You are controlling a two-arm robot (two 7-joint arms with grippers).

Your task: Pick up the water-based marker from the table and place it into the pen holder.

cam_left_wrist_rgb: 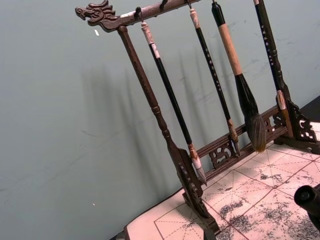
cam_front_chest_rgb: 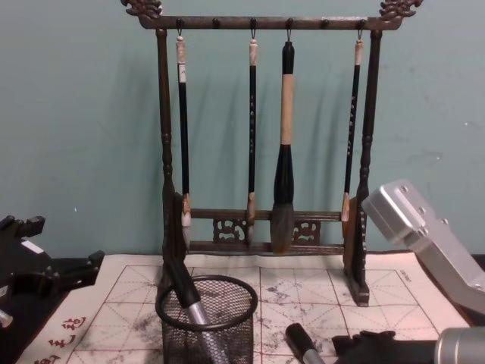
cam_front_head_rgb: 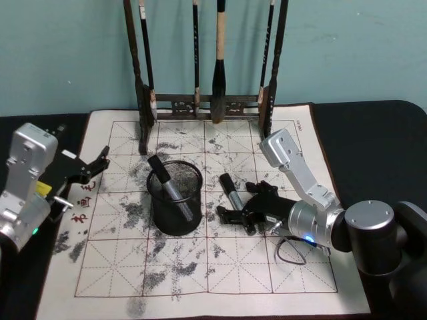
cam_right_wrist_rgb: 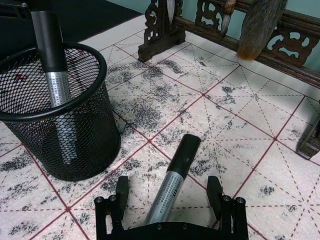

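A water-based marker (cam_front_head_rgb: 231, 192) with a black cap and silver barrel lies on the ink-stained grid mat, right of the pen holder (cam_front_head_rgb: 175, 198). The holder is a round black mesh cup, and a second marker (cam_front_head_rgb: 170, 187) leans inside it. My right gripper (cam_front_head_rgb: 241, 212) is low over the mat, open. In the right wrist view the lying marker (cam_right_wrist_rgb: 172, 182) runs between the gripper's two fingers (cam_right_wrist_rgb: 121, 192), apart from both, with the pen holder (cam_right_wrist_rgb: 60, 125) close beside it. My left gripper (cam_front_head_rgb: 93, 170) stays open at the mat's left edge.
A tall dark wooden brush rack (cam_front_head_rgb: 207, 103) with several hanging brushes stands at the back of the mat (cam_front_head_rgb: 267, 267), close behind the holder. A loose thin cable loop (cam_front_head_rgb: 290, 252) lies by my right wrist. Black table surface surrounds the mat.
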